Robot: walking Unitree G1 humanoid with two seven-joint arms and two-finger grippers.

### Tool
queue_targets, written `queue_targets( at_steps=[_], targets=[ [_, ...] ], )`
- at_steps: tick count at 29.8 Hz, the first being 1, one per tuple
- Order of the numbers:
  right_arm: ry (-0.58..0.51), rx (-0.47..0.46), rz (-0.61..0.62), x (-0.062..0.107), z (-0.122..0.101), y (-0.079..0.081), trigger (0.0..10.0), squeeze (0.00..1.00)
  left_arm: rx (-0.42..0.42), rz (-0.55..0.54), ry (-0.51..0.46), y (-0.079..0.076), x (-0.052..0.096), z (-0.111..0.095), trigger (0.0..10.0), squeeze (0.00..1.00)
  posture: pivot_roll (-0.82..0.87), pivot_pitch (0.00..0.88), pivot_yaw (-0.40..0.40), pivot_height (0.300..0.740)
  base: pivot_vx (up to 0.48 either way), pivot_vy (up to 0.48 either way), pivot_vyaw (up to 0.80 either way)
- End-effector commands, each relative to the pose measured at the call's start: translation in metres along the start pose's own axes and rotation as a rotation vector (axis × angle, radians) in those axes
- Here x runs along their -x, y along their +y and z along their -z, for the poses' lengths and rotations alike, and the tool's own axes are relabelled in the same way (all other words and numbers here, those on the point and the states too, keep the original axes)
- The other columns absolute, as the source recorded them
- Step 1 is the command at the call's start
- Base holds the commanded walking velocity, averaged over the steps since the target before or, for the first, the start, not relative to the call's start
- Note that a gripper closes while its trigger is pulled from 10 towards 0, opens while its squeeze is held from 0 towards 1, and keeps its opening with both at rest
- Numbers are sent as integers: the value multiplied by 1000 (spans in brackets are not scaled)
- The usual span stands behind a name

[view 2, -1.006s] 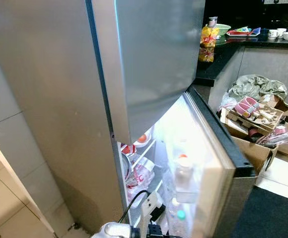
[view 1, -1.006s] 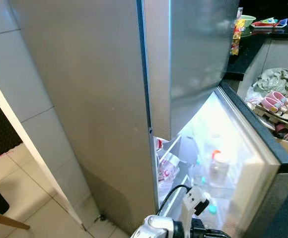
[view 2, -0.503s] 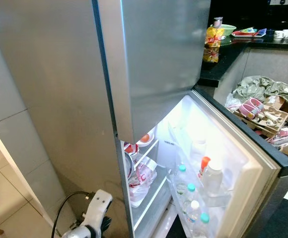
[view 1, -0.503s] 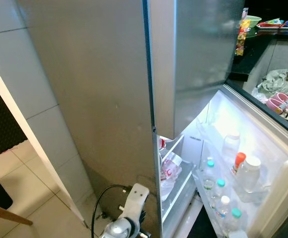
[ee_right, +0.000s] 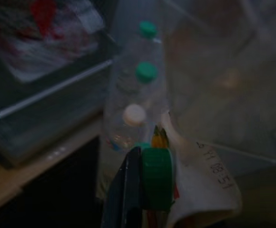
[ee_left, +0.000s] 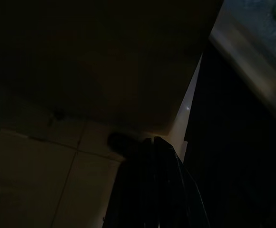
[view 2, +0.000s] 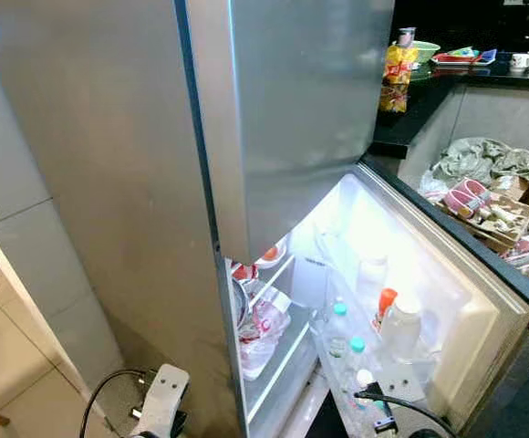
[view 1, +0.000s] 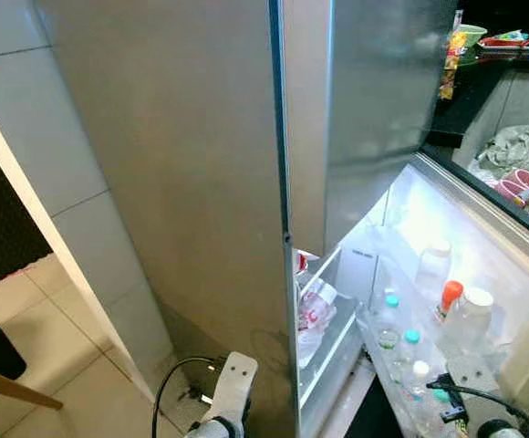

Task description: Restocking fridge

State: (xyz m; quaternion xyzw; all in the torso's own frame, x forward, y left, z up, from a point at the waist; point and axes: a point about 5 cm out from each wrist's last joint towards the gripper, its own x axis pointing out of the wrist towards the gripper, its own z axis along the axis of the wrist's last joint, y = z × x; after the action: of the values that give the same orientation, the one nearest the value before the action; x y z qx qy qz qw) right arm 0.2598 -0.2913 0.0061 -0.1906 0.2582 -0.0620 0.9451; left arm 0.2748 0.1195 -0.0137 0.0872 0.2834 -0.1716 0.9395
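The fridge's [view 1: 201,182] lower door [view 1: 511,246] stands open and lit. Its door shelf holds several water bottles [view 1: 411,339] with teal and white caps, an orange-capped bottle [view 1: 451,296] and a clear jug [view 1: 472,318]. My right arm [view 1: 470,388] reaches up from below, next to that shelf. In the right wrist view my right gripper [ee_right: 147,164] is shut on a white carton [ee_right: 202,185] with a green cap [ee_right: 156,178], just short of the row of bottles [ee_right: 146,72]. My left arm [view 1: 231,388] hangs low by the fridge's side, and its gripper [ee_left: 152,145] looks shut with nothing in it.
A plastic bag with red print [view 1: 315,306] lies on an inner fridge shelf. The closed upper door [view 1: 374,109] overhangs the opening. A black counter [view 2: 429,82] with snacks and dishes is at the back right, and a cluttered cardboard box [view 2: 488,214] sits below it. Tiled floor [view 1: 27,347] lies to the left.
The lower door has swung wider. My left arm moved from in front of the opening to the fridge's left side. My right arm has come up beside the door shelf.
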Motion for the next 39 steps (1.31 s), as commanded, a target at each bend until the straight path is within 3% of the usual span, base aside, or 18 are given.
queue_targets(
  at_steps=[1, 2, 4, 5, 7, 10, 11, 12, 13, 15, 16, 21, 22, 24, 25, 27, 32, 39],
  targets=[
    [9, -8, 261, 1, -8, -45, 10000, 0, -14, -32, 37, 10, 6, 13, 10000, 0, -59, 76, 48, 740, 0, 0, 0],
    [9, -8, 261, 1, -8, -45, 10000, 0, -14, -32, 37, 10, 6, 13, 10000, 0, -59, 76, 48, 740, 0, 0, 0],
    [54, -55, 466, 9, -2, -78, 10000, 0, -12, -40, 41, 13, 7, 16, 10000, 0, -56, 75, 49, 740, 0, 0, 0],
    [54, -55, 466, 9, -2, -78, 10000, 0, -12, -40, 41, 13, 7, 16, 10000, 0, -56, 75, 49, 740, 0, 0, 0],
    [111, -82, 655, 25, 11, -109, 10000, 0, -13, -50, 45, 16, 8, 18, 10000, 0, -50, 75, 48, 740, 0, 0, 0],
    [146, -92, 727, 34, 21, -121, 10000, 0, -15, -55, 47, 17, 9, 19, 10000, 0, -49, 74, 47, 740, 0, 0, 0],
    [191, -91, 779, 43, 33, -127, 10000, 0, -15, -61, 47, 19, 9, 20, 10000, 0, -49, 74, 47, 740, 0, 0, 0],
    [191, -91, 779, 43, 33, -127, 10000, 0, -15, -61, 47, 19, 9, 20, 10000, 0, -49, 74, 47, 740, 0, 0, 0],
    [236, -96, 794, 50, 47, -126, 10000, 0, -15, -65, 49, 20, 10, 22, 10000, 0, -50, 67, 48, 740, 0, 0, 0],
    [284, -127, 717, 53, 68, -102, 10000, 0, -24, -70, 59, 20, 11, 26, 10000, 0, -56, 63, 55, 740, 0, 0, 0],
    [284, -127, 717, 53, 68, -102, 10000, 0, -24, -70, 59, 20, 11, 26, 10000, 0, -56, 63, 55, 740, 0, 0, 0],
    [262, -197, 323, 38, 78, -14, 10000, 0, 18, -75, 73, 19, 14, 35, 10000, 0, -64, 54, 63, 740, 0, 0, 0],
    [262, -197, 323, 38, 78, -14, 10000, 0, 18, -75, 73, 19, 14, 35, 10000, 0, -64, 54, 63, 740, 0, 0, 0],
    [264, -157, 76, 35, 77, 30, 10000, 0, 51, -93, 98, 22, 16, 43, 10000, 0, -63, 50, 58, 740, 0, 0, 0],
    [264, -157, 76, 35, 77, 30, 10000, 0, 51, -93, 98, 22, 16, 43, 10000, 0, -63, 50, 58, 740, 0, 0, 0],
    [255, -151, -72, 35, 73, 60, 10000, 0, 70, -110, 129, 24, 19, 51, 10000, 0, -57, 45, 53, 740, 0, 0, 0],
    [233, -181, -229, 34, 62, 95, 10000, 0, 140, -164, 162, 28, 22, 61, 10000, 0, -55, 37, 43, 740, 0, 0, 0],
    [219, -204, -282, 34, 59, 102, 10000, 0, 171, -156, 174, 23, 22, 65, 10000, 0, -60, 14, 59, 740, 0, 0, 0]
  ],
)
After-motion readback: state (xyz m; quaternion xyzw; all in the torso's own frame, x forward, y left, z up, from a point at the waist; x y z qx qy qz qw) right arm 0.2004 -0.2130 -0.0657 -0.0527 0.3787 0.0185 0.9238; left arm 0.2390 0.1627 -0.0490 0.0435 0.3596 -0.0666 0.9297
